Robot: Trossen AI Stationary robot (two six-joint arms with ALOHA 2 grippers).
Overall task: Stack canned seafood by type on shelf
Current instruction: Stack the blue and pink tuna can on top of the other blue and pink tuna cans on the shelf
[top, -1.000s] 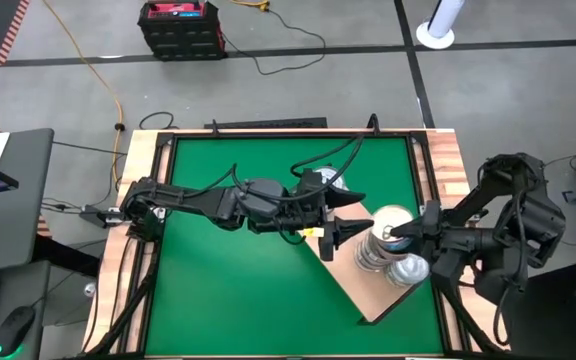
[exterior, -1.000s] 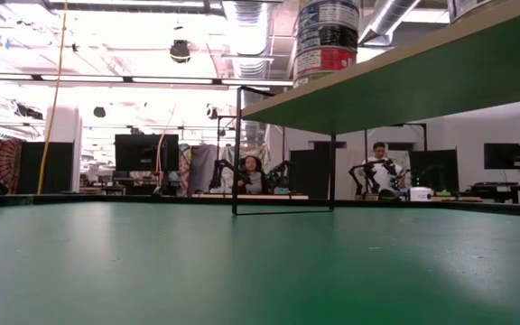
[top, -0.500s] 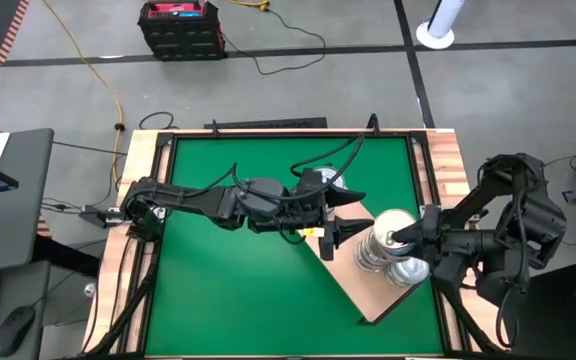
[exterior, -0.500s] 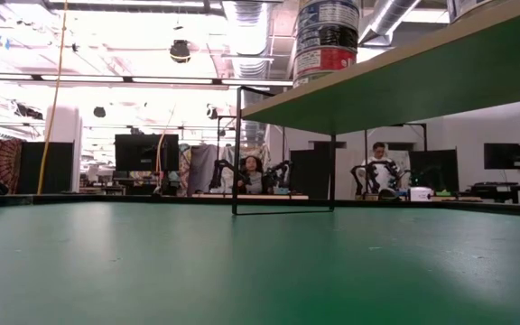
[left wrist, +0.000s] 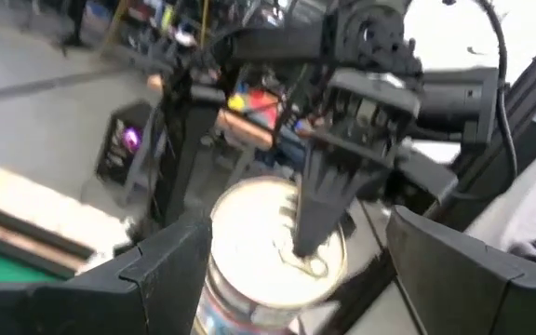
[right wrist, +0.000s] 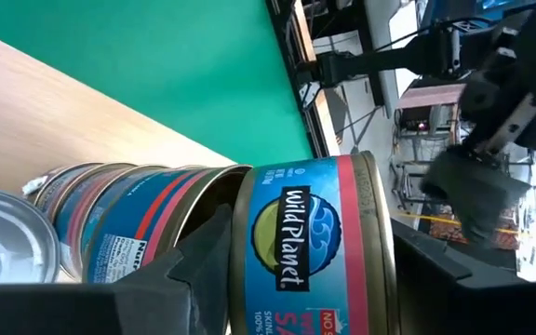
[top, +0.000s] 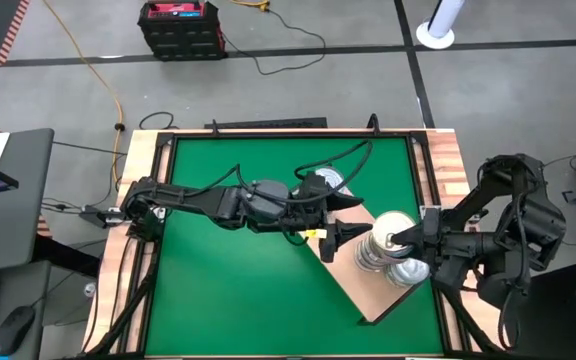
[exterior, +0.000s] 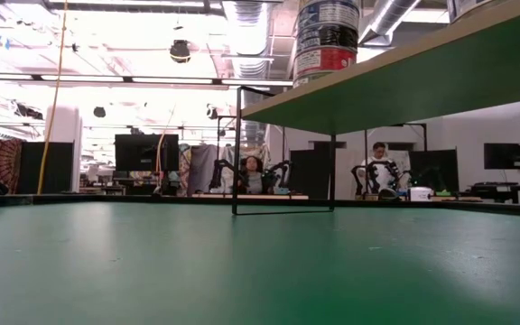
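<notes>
Right now the right gripper (top: pixel 400 240) sits over the tall stack of tins (top: pixel 376 250) on the light-wood shelf board (top: pixel 363 295), which lies angled across the green mat (top: pixel 238 280) toward the table's right side. Its fingers straddle the top tin (right wrist: pixel 310 247), a blue-and-red "Wild Planet" can w/ a gold rim; right wrist view shows one dark finger on either side of that can, so it's clamped on it. Top can looks tipped a bit vs. the cans below it in the stack. A second, shorter pile w/ a silver lid (top: pixel 408 270) stands just beside the tall stack, nearer the right arm.

Left gripper (top: pixel 353 232) reaches across the mat from the left, fingers spread wide, tips just beside the tall stack but holding nothing; left wrist view shows the pale pull-tab lid (left wrist: pixel 277 247) between its fingers w/ the right arm's finger pressing down on top. One more tin (top: pixel 330 180) stands on the board behind the left arm, at the far end.

Low view: the stack (exterior: pixel 326 41) stands on the board's raised edge; two people sit far off in the room.
</notes>
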